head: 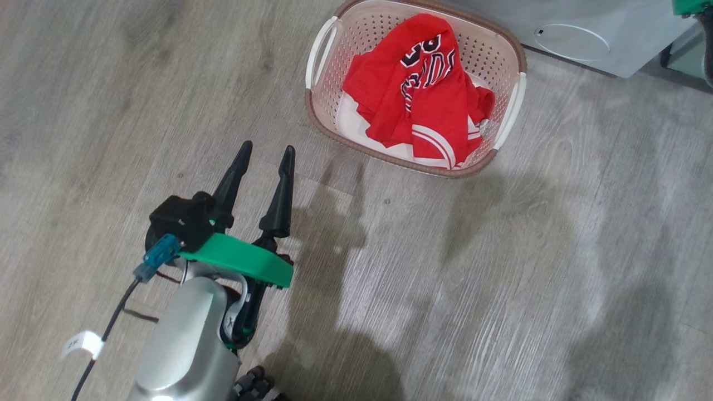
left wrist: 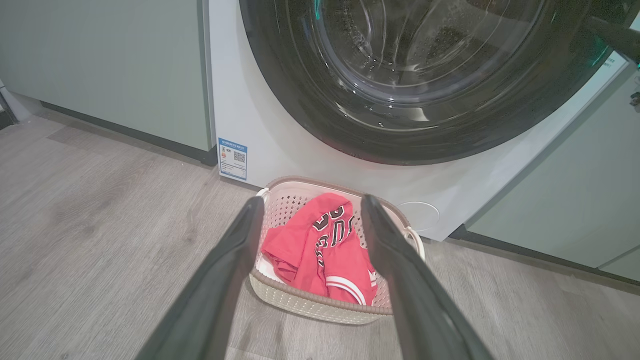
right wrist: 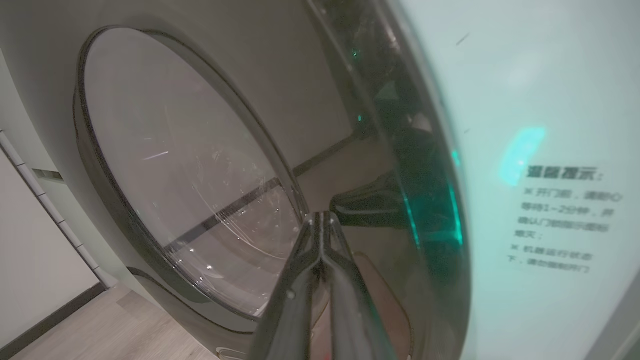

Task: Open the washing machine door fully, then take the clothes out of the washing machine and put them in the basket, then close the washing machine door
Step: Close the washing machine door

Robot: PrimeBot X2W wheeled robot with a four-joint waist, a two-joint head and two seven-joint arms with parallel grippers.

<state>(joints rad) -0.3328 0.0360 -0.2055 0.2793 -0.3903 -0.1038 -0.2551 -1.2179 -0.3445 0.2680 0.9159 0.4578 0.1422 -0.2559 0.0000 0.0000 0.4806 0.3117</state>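
Left gripper [head: 267, 147]: jaws wide apart, empty, above floor | right gripper [right wrist: 320, 216]: jaws shut, empty, tips at rim of washing machine door [right wrist: 165, 165] | clothes [head: 429, 94]: in basket [head: 326, 120] before washing machine [left wrist: 260, 125] | door likely stiff, glossy, slippery: push rim, not glass

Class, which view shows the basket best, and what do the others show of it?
Head view: the basket is seen nearly whole from above, with the clothes inside. The left wrist view has it low-angled, partly behind the left tool. The right wrist view faces the door.
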